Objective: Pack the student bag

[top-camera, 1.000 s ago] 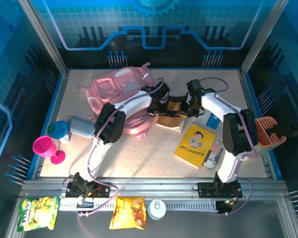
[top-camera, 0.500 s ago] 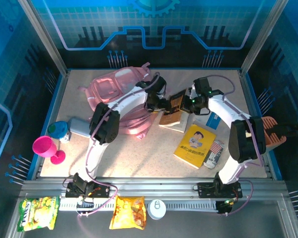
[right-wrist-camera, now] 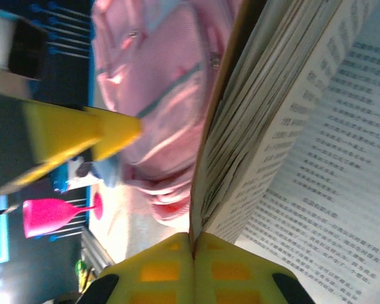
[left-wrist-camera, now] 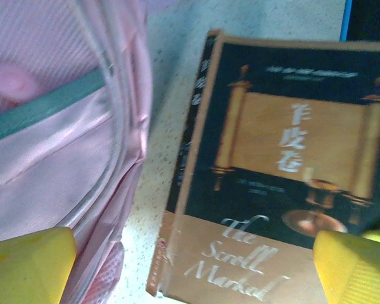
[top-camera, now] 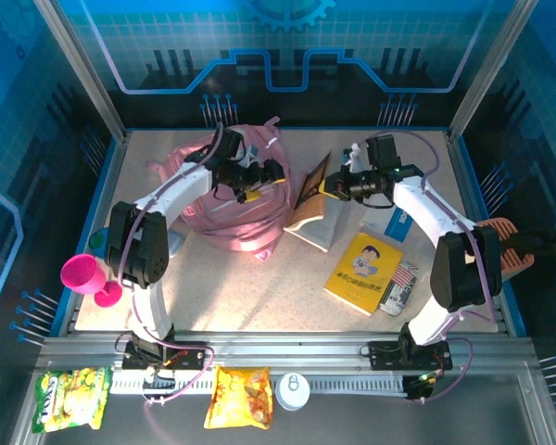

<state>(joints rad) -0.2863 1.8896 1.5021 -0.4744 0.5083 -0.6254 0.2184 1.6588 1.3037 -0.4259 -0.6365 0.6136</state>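
Student bag (top-camera: 236, 222) sits back-left on the table (top-camera: 259, 297), open book (top-camera: 317, 222) just right of it, another book (top-camera: 363, 272) nearer, goblet (top-camera: 83, 276) far left.

1 pink bag (top-camera: 241, 222), 1 brown bk (top-camera: 313, 218), 1 yellow bk (top-camera: 363, 272), 2 snack pkts (top-camera: 69, 399) (top-camera: 238, 397), 1 goblet (top-camera: 82, 275).

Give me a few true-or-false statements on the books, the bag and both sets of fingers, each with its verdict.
1. The right fingers are shut on the brown book. True.
2. The left fingers grip a strap of the student bag. False: they stand wide open and hold nothing.
3. The yellow book lies inside the student bag. False: it lies on the table, beside the right arm.
4. A pink goblet stands by the table's left edge. True.
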